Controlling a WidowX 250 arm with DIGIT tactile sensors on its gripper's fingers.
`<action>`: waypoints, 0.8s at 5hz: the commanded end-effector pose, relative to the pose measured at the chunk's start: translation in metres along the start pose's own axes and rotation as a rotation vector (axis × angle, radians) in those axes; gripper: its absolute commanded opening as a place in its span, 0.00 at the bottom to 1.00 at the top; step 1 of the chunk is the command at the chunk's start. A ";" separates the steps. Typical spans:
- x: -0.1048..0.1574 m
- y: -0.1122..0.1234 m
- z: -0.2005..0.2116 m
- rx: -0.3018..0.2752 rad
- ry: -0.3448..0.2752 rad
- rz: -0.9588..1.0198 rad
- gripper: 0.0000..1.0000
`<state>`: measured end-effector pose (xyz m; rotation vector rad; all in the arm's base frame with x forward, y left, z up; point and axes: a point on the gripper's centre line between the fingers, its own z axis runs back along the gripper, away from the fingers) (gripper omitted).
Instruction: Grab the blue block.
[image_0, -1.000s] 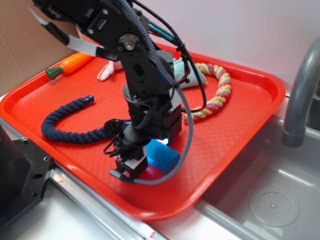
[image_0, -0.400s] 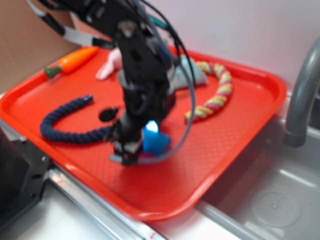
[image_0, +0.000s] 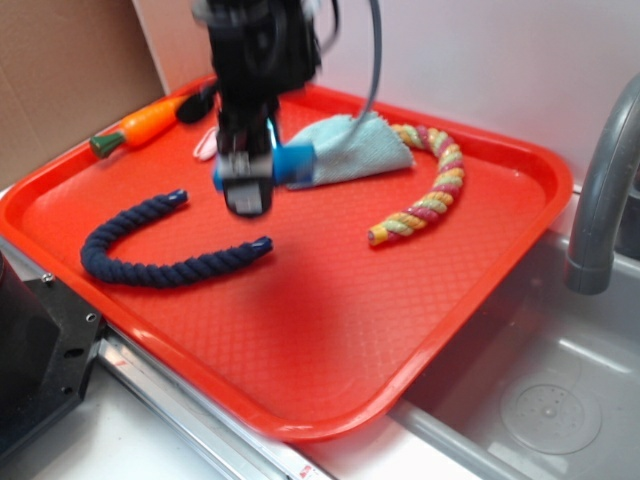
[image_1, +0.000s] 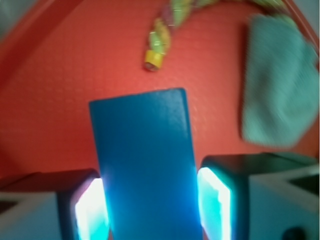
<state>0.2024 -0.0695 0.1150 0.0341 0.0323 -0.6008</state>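
Arm: black, coming down from the top of the exterior view, wrist pointing straight down, cables looping off behind it.
Gripper (image_0: 262, 172): up in the air, well clear of the surface below, its shadow apart from it.
Fingers (image_1: 216, 202): one on each side of the blue block (image_1: 146, 167), inner pads lit bright cyan and pressed flat against its long faces.
Grip: clamped on the block, which juts forward past the fingertips.
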 end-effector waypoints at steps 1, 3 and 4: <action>-0.042 0.034 0.069 -0.087 -0.063 0.499 0.00; -0.075 0.037 0.090 -0.011 -0.121 0.956 0.00; -0.079 0.038 0.090 -0.053 -0.094 0.954 0.00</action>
